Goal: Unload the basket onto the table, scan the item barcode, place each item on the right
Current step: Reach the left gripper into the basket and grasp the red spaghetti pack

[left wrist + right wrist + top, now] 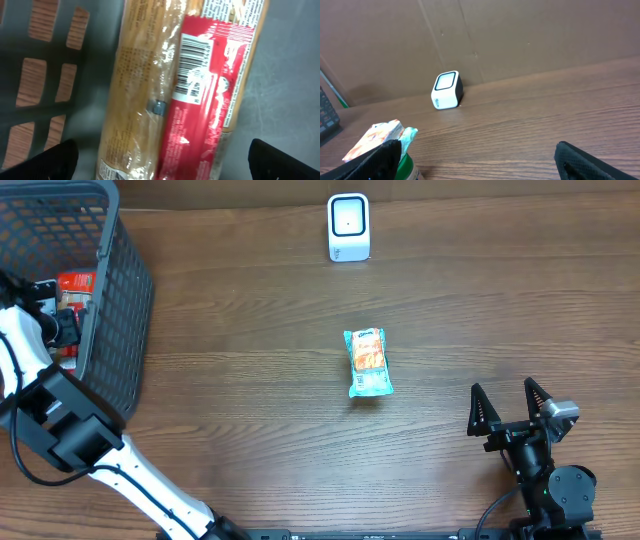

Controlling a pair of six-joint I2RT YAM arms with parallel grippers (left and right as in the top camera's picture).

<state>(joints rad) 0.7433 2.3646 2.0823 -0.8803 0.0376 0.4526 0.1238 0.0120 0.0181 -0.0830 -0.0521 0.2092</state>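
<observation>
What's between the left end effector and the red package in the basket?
Nothing visible. The left end effector is open inside the basket, and the red package lies straight ahead of it with its barcode facing the wrist camera. The basket's mesh wall is off to one side.

Counting as I look: two grippers are mine, the left gripper (162, 162) and the right gripper (508, 408), with two fingers on each, so four fingers in all. One table (250, 400), wooden. One basket (125, 300), dark mesh. One white scanner (348, 226). One teal and orange packet (367, 362) out on the wood by itself. Inside the basket I make out two more wrapped packs side by side, a tan pack (132, 90) and a red pack (205, 115); whether others lie beneath them I cannot tell. One barcode (192, 67) is showing, on the red pack.
</observation>
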